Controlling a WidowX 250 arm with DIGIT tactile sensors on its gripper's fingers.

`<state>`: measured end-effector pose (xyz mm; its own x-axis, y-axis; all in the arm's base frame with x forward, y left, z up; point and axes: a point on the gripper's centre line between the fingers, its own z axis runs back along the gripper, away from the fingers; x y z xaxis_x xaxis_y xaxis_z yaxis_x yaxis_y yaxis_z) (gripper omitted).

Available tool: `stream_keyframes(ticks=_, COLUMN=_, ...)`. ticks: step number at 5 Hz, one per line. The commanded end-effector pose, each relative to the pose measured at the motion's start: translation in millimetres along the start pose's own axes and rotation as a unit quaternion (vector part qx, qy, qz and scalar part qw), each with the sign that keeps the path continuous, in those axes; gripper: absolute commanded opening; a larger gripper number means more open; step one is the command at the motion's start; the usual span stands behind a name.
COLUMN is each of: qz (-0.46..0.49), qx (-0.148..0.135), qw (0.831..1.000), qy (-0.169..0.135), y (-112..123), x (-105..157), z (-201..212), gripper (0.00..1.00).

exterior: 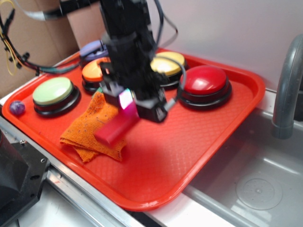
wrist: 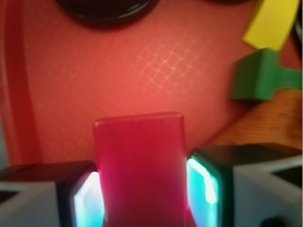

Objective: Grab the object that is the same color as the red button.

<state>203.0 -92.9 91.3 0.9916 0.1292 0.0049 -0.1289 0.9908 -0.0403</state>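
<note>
In the exterior view, a red tray (exterior: 222, 137) sits on a white counter beside a sink (exterior: 258, 189) with a grey faucet (exterior: 286, 90). On the tray stand five dome buttons: the red button (exterior: 204, 80) at the back right, a yellow button (exterior: 166, 64) just beside it, an orange button (exterior: 93, 72) and a purple button (exterior: 92, 49) behind the arm, and a pale green button (exterior: 53, 91) at the left. A small purple ball (exterior: 17, 108) rests at the tray's left rim. An orange knitted cloth (exterior: 90, 130) lies crumpled on the tray floor in front of the orange button. The black gripper (exterior: 127, 112) hangs over the cloth's right edge, and the red block (exterior: 115, 129) sticks out from beneath it, clamped at its upper end. The block's long axis slants from the gripper down toward the lower left, its free end over the cloth; whether it touches the cloth cannot be told through the blur.

In the wrist view, the block (wrist: 138, 165) fills the lower centre, its long axis running away from the camera toward the tray floor (wrist: 118, 71). The two glowing finger pads (wrist: 87, 201) press flat against its sides, so the jaws are clenched on the block. To the right lie a green block (wrist: 258, 75) and a yellow piece (wrist: 274, 21), with the cloth (wrist: 265, 123) below them. A black button base (wrist: 106, 10) shows at the top edge.
</note>
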Motion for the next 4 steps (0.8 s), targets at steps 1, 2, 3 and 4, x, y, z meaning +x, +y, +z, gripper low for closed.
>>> stream_keyframes(ticks=1, qz=0.006, qx=-0.005, qw=1.0, qy=-0.028, y=35.1, x=7.0, z=75.2, gripper=0.0)
stream_keyframes(ticks=2, qz=0.022, qx=-0.016, qw=0.999, qy=-0.047, y=58.1, x=4.9, z=98.3, gripper=0.0)
stream_keyframes(ticks=3, qz=0.062, qx=-0.027, qw=0.995, qy=-0.073, y=82.5, x=-3.7, z=116.0, gripper=0.0)
stream_keyframes(ticks=4, qz=0.07, qx=-0.044, qw=0.993, qy=-0.086, y=87.7, x=-4.9, z=114.9, gripper=0.0)
